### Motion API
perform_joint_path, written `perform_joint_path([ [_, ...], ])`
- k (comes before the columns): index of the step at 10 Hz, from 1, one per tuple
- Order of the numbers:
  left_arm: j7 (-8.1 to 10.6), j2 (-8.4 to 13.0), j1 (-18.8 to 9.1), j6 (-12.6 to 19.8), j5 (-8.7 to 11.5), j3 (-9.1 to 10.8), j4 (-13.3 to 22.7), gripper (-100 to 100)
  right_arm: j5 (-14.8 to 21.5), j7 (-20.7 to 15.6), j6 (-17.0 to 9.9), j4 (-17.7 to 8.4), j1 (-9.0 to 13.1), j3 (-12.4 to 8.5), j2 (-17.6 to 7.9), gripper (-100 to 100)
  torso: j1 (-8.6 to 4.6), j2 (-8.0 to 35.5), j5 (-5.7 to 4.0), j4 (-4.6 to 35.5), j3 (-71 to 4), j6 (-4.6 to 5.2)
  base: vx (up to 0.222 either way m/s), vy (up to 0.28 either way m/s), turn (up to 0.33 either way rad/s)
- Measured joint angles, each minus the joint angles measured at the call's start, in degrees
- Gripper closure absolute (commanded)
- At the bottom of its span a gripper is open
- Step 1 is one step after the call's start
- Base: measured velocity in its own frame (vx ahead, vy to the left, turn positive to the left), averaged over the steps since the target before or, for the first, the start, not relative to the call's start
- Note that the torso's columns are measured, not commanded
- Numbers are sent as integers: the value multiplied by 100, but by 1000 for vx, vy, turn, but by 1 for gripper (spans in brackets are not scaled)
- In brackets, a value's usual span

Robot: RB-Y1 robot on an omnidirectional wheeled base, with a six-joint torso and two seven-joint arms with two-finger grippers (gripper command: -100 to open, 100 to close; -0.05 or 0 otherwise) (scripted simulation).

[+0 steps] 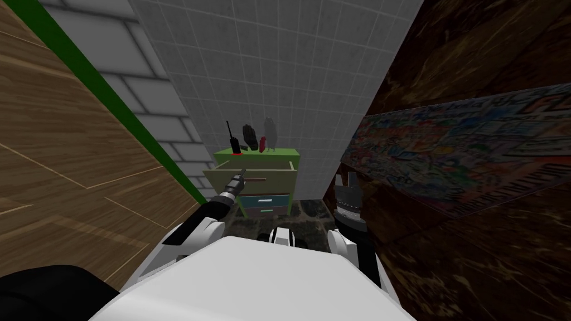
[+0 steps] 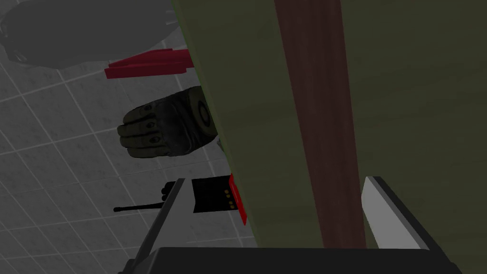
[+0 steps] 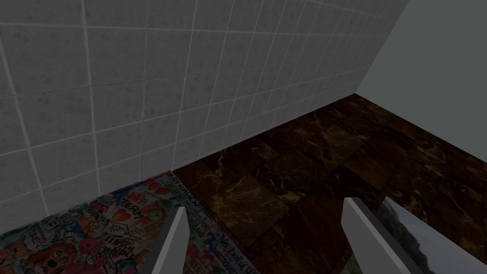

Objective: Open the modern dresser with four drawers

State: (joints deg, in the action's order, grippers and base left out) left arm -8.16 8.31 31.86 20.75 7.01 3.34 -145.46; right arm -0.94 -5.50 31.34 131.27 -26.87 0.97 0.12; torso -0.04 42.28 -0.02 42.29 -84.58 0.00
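Note:
The green dresser (image 1: 285, 154) stands against the tiled wall, its top drawer (image 1: 223, 183) pulled out toward me. My left gripper (image 1: 241, 177) is at that drawer's front, by the dark brown bar handle (image 1: 257, 179). In the left wrist view the handle (image 2: 323, 119) runs up the olive drawer front (image 2: 413, 95), between the fingers of my left gripper (image 2: 276, 183). The fingers stand open, apart from the handle. My right gripper (image 1: 348, 181) hangs open to the right of the dresser, with nothing in it (image 3: 264, 204).
On the dresser top stand a black radio (image 1: 234, 142), a dark glove (image 1: 250, 136), a red item (image 1: 262, 142) and a grey figure (image 1: 270, 134). A teal drawer and, beneath it, a dark grey one sit shut below. A wood wall is close on my left, a dark wall with a colourful poster (image 1: 457, 156) on my right.

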Motion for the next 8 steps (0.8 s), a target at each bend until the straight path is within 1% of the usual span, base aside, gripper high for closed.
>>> perform_joint_path([
  [4,59,100,-182,614,155,190,-309,-100,0,0,0,0,1,0,0,0,-19,44,-27,39,20,-6,-2,-12,9],
  [5,60,100,-181,658,157,192,-310,0,0,0,0,0,1,0,0,0,-17,38,-19,28,20,-3,0,0,0],
  [8,62,99,-160,683,158,186,-276,0,0,0,0,0,1,0,0,0,-5,10,-7,9,4,0,0,0,0],
])
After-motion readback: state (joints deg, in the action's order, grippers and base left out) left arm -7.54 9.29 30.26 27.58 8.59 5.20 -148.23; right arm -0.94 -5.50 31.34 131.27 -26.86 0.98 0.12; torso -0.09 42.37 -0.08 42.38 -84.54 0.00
